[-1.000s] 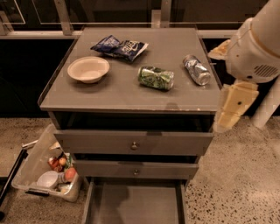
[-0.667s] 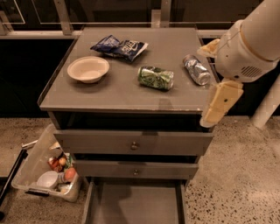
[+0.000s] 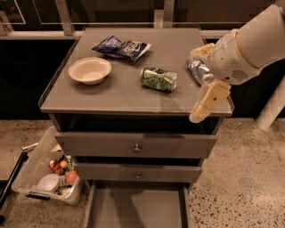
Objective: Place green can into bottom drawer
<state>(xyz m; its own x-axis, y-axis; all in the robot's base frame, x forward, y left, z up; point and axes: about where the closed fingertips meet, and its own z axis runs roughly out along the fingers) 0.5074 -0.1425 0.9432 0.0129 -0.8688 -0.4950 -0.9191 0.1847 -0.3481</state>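
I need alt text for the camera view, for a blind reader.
A green can lies on its side on a grey cabinet, with the robot's claw hanging at the cabinet's front right corner. The bottom drawer stands open. A bowl, a blue bag and a silver can share the top.

Floor: speckled beige terrazzo. Grey table at centre, in front of dark glazed panels with metal frame. Clear plastic bin on floor, beside table's left side. White post at right. Lighting dim, warm. Tool at table's front right corner.
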